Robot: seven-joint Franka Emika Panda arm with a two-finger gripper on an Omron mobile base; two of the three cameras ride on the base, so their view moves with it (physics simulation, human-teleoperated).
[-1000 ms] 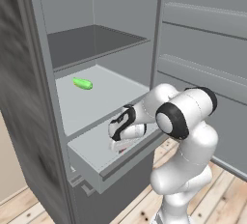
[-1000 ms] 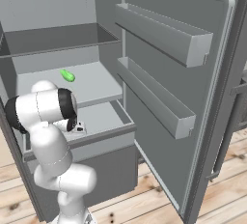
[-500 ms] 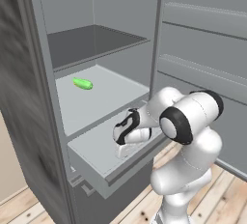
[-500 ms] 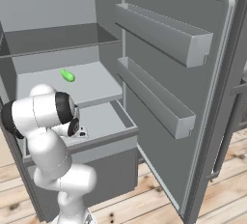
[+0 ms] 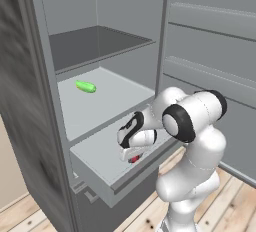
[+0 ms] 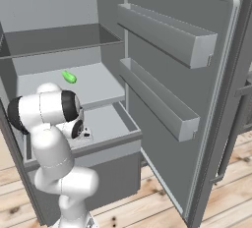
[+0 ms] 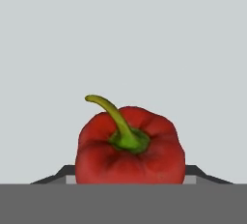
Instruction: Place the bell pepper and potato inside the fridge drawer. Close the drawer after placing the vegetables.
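The gripper [image 5: 133,157] hangs low over the open fridge drawer [image 5: 100,163], its jaws closed on the bell pepper [image 7: 129,146], which sits between the finger tips, stem up. The pepper seems just above the drawer floor, near its right side. A green vegetable [image 5: 85,86] lies on the shelf [image 5: 110,101] above, far left.

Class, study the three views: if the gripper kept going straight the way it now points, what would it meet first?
The gripper points down into the open fridge drawer, with the bell pepper between its fingers. Past the pepper, the drawer's grey floor likely comes first; how much gap remains is unclear.
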